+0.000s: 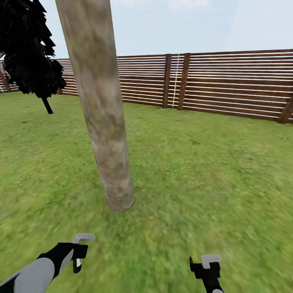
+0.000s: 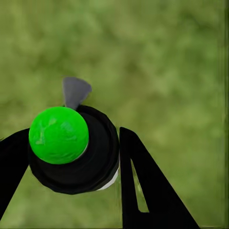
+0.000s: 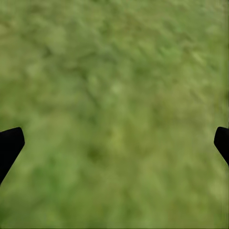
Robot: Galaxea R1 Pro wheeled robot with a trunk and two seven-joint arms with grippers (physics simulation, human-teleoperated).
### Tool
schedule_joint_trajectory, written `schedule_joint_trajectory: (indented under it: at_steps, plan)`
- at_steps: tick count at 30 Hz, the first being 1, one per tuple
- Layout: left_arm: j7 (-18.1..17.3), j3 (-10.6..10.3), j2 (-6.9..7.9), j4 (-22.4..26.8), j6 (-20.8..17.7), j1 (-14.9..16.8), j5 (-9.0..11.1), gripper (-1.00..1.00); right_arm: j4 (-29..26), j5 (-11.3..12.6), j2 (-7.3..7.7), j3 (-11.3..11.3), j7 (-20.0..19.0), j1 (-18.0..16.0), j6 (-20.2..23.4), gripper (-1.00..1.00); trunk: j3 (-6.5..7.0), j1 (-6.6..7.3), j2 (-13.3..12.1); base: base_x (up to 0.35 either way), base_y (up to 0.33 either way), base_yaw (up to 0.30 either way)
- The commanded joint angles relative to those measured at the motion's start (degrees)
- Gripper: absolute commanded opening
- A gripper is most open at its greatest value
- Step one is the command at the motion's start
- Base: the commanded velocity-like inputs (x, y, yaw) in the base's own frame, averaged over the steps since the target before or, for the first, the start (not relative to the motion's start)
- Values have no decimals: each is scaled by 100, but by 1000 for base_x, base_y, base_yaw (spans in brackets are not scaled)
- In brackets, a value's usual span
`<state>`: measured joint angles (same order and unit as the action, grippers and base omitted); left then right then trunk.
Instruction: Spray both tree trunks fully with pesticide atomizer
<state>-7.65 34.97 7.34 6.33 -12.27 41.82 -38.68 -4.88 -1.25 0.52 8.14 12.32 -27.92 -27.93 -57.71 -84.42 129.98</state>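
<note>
A thick, mottled grey-brown tree trunk [image 1: 101, 114] rises from the lawn just ahead and slightly left, its base about an arm's length beyond my grippers. In the left wrist view, my left gripper [image 2: 71, 148] is shut on the pesticide atomizer [image 2: 93, 164], a small round black bottle with a bright green cap and a grey nozzle pointing away over the grass. In the head view, the left gripper [image 1: 77, 252] is low and left of the trunk's base. My right gripper [image 1: 205, 266] hangs low on the right, open [image 3: 114, 143], with only grass between its fingers.
Green lawn [image 1: 203, 171] lies all around. A reddish-brown slatted fence [image 1: 228, 81] runs across the back. A narrow near-black tree [image 1: 28, 53] stands at the far left.
</note>
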Motion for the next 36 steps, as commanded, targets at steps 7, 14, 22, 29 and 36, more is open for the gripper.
schedule_joint_trajectory:
  at_steps: [7, 14, 22, 29, 36]
  plan:
    - [-40, 14, -177, 18, -95, 10, -69, -100, 4, -16, 1, 47, 59, -3, -2, 100, -4, 0, 2, 20, 0, -156]
    - [-21, 11, -449, 474, -122, -14, -61, -100, 8, -16, 1, 47, 60, -2, -2, 100, -4, 0, 2, -13, 0, -193]
    - [-45, 10, -782, 960, -52, 11, -43, -100, 13, -25, 1, 47, 60, 10, -2, 100, -4, 0, 2, -144, 0, -6]
    - [-77, -6, -696, 1664, -131, 114, -43, -100, 13, -23, 9, 47, 60, 33, -2, 100, -4, 0, 2, -1, 0, 0]
    - [-79, -239, -1190, 1766, -125, 378, -72, -100, -3, -57, -18, 66, 35, 32, -2, 100, -4, 0, 2, -148, 0, 0]
